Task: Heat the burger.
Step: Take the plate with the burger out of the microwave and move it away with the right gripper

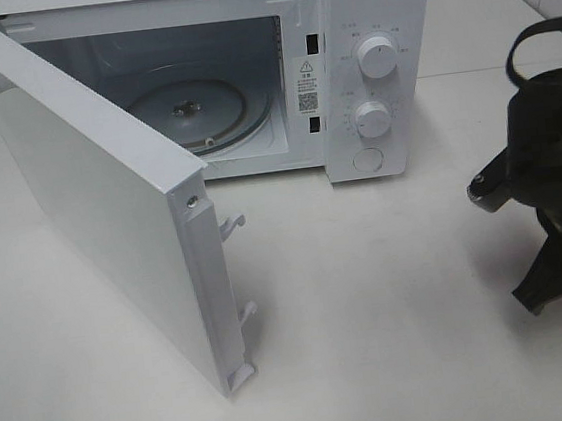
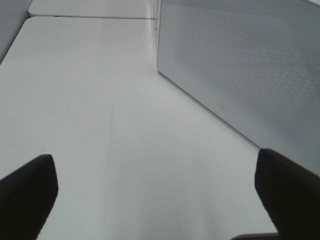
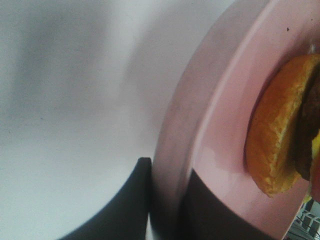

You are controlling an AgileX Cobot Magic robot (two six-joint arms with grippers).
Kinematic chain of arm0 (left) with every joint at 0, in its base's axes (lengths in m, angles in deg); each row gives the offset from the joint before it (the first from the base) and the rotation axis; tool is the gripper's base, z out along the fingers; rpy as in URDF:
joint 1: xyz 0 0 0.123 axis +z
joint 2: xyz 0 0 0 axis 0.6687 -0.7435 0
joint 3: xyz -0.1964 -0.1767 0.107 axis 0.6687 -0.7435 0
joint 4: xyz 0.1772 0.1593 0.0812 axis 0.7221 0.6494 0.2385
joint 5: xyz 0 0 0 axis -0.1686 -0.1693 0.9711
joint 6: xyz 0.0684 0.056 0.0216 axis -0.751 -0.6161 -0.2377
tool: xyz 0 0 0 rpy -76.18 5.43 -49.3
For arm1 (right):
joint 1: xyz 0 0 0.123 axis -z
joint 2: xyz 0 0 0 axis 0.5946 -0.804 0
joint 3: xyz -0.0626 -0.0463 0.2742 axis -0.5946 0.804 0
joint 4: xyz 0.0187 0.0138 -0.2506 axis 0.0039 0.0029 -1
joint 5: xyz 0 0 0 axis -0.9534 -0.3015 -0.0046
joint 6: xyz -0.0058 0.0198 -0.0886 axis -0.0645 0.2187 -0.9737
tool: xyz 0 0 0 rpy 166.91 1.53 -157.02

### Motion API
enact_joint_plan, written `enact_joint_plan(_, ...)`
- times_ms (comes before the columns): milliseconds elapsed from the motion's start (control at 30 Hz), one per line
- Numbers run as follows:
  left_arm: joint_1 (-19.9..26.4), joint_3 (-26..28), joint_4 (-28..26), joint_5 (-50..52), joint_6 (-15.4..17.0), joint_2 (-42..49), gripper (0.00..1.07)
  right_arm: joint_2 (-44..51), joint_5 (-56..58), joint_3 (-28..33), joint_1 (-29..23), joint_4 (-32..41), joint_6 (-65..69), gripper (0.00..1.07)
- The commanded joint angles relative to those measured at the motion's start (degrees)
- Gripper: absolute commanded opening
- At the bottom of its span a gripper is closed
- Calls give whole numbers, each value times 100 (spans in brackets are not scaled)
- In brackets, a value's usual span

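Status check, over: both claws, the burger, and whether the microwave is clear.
Left claw open, empty. Right claw shut on pink plate rim, burger aboard. Microwave door open, turntable bare.

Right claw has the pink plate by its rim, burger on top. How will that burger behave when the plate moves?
The burger probably slides: it sits loose on a glossy plate. It lies away from the right claw, pinching the rim, so the plate may sag. Stacked layers could shift or topple under a tilt.

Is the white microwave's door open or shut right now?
Open. The white microwave's door is swung wide toward the camera, exposing the cavity and its bare round glass turntable.
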Motion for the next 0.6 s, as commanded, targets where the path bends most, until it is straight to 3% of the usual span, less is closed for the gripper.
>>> enact_joint_plan(33,29,-17,-29,34,0,29,100,-223,321,-63,11,-298,132,2)
enact_joint_plan(400,29,-17,-29,34,0,29,100,-1146,17,-74,11,-298,642,7)
enact_joint_plan(533,29,-17,-29,34,0,29,100,-1261,-201,-74,11,-292,688,21)
enact_joint_plan(567,29,-17,-29,34,0,29,100,-1243,-258,-74,11,-281,682,31)
enact_joint_plan(600,29,-17,-29,34,0,29,100,-1243,-258,-74,11,-281,682,31)
